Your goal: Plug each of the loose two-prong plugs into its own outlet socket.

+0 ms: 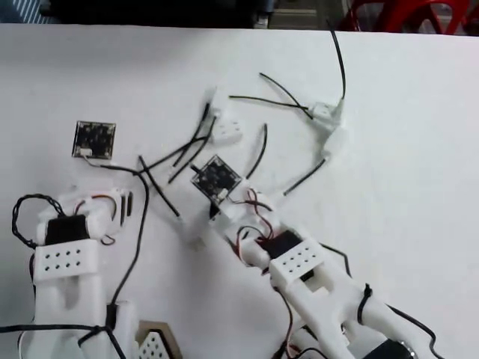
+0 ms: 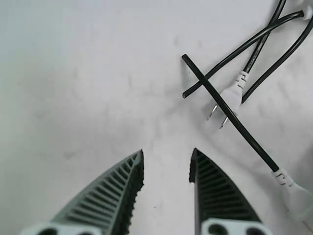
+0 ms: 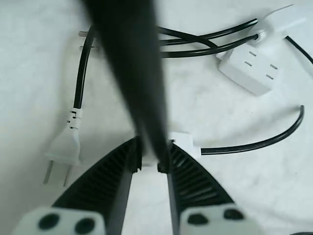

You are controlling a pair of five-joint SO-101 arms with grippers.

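The right gripper (image 3: 151, 147) has its jaws drawn almost together on a small white plug body (image 3: 148, 160), whose black cord (image 3: 129, 68) rises close past the wrist camera. The step in hand looks like carrying this plug to the white outlet block (image 3: 250, 68), which lies a little ahead on the table (image 3: 29, 58). To do it well, I judge the prongs must face the slots squarely before any push. Which way they point now I cannot tell, since the jaws hide them. The block looks light and unanchored, so it will likely slide under pressure (the other arm could brace it from behind). The stiff cord may also twist the plug in the grip, so a slow, straight approach seems wise.

The left gripper (image 2: 166, 157) hangs over bare table, jaws well apart with nothing between them. Near it lies a loose two-prong plug (image 2: 234, 94) with a black cable (image 2: 249, 142) lying across it.

The outlet block is white and boxy, with pairs of slots on its visible face and black cords leaving one end. Another loose plug (image 3: 64, 147) lies flat beside the right gripper, prongs bare.
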